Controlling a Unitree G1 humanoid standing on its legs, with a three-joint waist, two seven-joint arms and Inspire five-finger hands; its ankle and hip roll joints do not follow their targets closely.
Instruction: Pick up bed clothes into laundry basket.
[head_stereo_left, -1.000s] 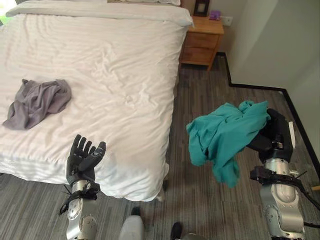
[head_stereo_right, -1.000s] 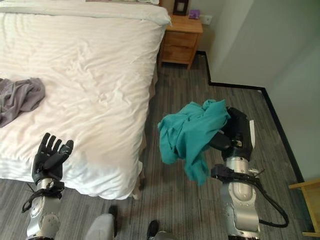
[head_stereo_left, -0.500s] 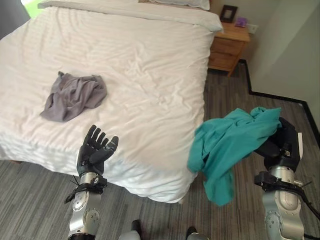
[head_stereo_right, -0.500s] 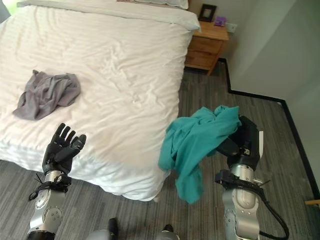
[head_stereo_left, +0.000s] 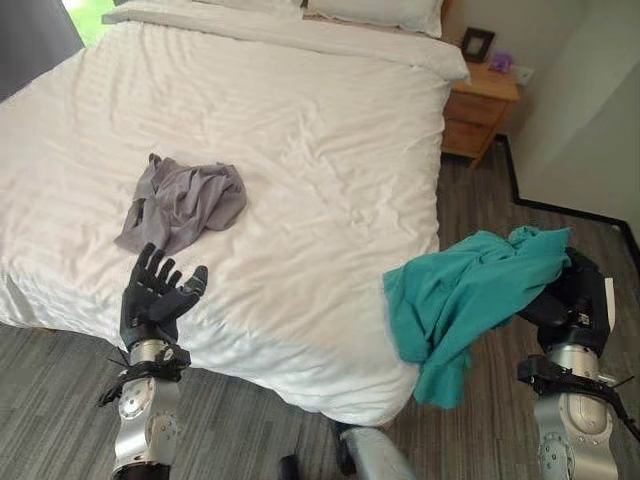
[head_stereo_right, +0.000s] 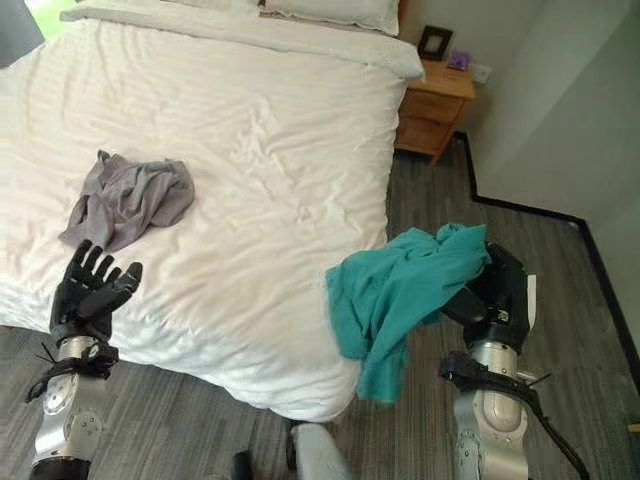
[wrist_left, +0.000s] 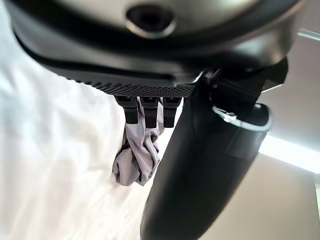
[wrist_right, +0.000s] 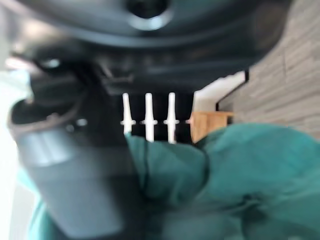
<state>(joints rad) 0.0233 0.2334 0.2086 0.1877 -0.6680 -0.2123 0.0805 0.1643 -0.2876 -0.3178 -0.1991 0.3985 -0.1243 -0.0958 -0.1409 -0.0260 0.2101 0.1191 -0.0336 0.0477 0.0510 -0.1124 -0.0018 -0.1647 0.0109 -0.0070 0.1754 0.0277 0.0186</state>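
**Teal garment lifted, grey one on the bed**

White bedding covers the bed (head_stereo_left: 300, 150), which stands on a grey plank floor (head_stereo_left: 560, 215) with a wooden nightstand (head_stereo_left: 480, 112) at its far corner. Past the bed's near corner, the teal garment (head_stereo_left: 470, 300) hangs bunched from the right hand (head_stereo_left: 575, 300), whose fingers are curled round the cloth; its loose folds drape away from the fingers toward the bed's edge and down over the floor. The right wrist view shows the same teal cloth pressed close against the fingers (wrist_right: 148, 117).

A grey garment (head_stereo_left: 185, 200) lies crumpled on the sheet, just beyond the fingertips of the left hand (head_stereo_left: 152, 300) and apart from them. That hand is held out nearly level over the near edge of the bed, fingers straight and spread wide, holding nothing. In the left wrist view the grey cloth (wrist_left: 137, 157) shows past the fingers (wrist_left: 150, 111). Pillows (head_stereo_left: 375, 12) lie at the head of the bed, well away from both hands.
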